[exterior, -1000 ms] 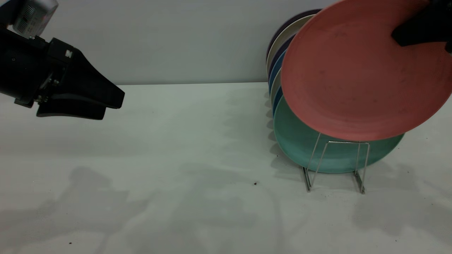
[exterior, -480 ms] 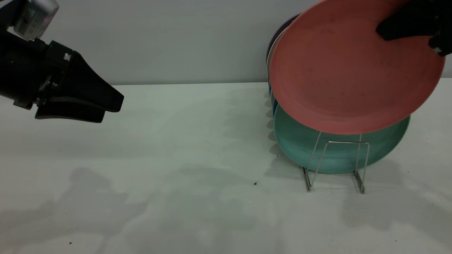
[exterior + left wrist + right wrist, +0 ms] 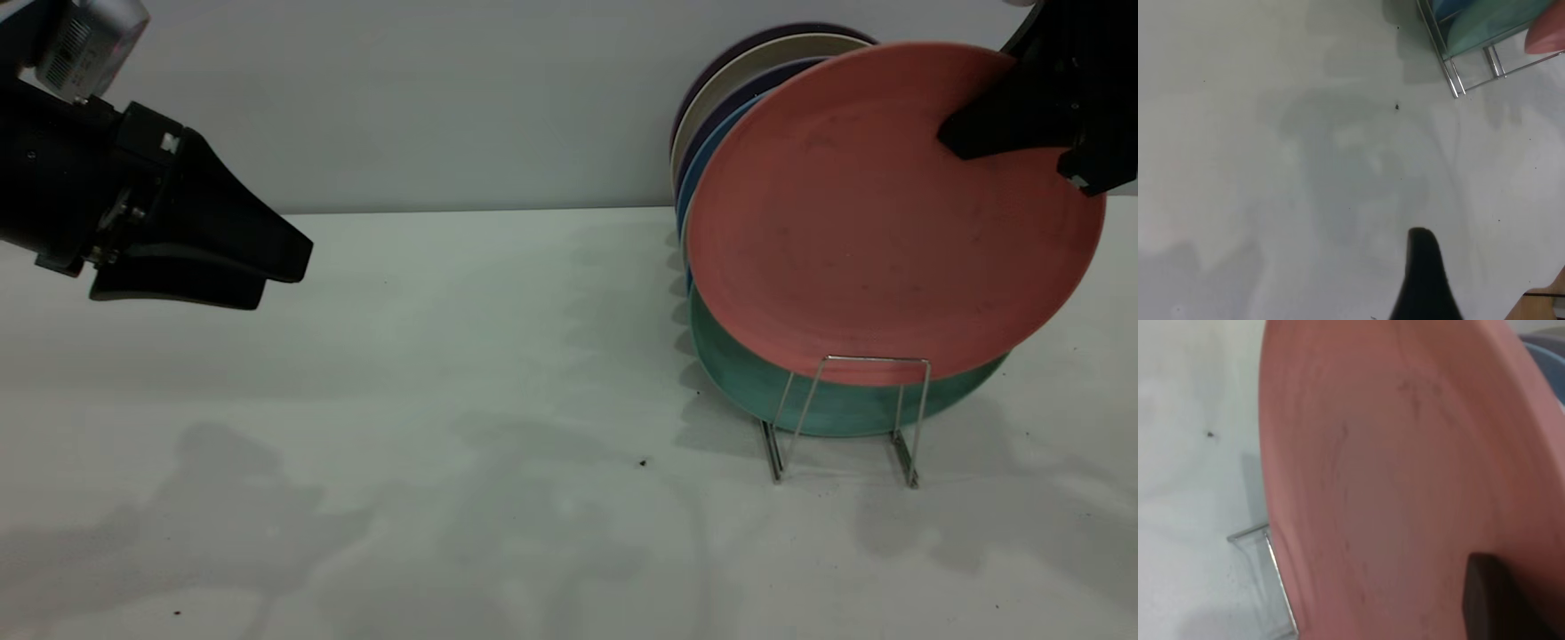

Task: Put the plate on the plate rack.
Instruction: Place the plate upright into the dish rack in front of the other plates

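Now the right hand (image 3: pixel 996 133) is clamped on the upper rim of the round, matte, scuffed plate (image 3: pixel 876 222), held upright against the teal plate (image 3: pixel 756 382) above the thin wire plate rack's (image 3: pixel 845 413) front loop. Left hand (image 3: pixel 258 262) hovers closed over the bench (image 3: pixel 444 356).

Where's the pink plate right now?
Exterior view, right side: the pink plate is held at its upper edge by the right tool, directly in front of the teal plate, above the rack's front loop.
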### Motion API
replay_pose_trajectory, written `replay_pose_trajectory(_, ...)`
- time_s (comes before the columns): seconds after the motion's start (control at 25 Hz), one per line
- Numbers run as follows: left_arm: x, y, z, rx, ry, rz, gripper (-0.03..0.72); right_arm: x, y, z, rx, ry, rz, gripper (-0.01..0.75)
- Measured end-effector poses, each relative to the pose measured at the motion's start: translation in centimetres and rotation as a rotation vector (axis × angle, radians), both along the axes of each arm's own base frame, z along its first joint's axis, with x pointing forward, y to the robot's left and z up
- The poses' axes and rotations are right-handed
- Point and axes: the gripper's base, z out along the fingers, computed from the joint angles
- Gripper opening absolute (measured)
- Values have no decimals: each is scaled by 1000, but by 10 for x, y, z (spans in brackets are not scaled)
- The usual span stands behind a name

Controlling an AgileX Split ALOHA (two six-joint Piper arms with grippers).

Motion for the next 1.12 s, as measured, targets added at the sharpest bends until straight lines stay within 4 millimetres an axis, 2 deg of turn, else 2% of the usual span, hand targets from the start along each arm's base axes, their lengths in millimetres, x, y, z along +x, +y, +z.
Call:
replay_pose_trajectory(0.36,0,0,0,0,0,0,559,-1,1,0,7,7,10,105)
replay_pose_trajectory(0.48,0,0,0,0,0,0,559,-2,3,0,18,17,26,149)
replay_pose_trajectory(0.68,0,0,0,0,1,0,559,-3,4,0,32,28,34,296)
replay_pose_trajectory(0.8,0,0,0,0,1,0,559,-3,4,0,53,42,11,352)
replay_pose_trajectory(1.12,3,3,0,17,12,68,559,-6,5,-1,255,221,-211,371)
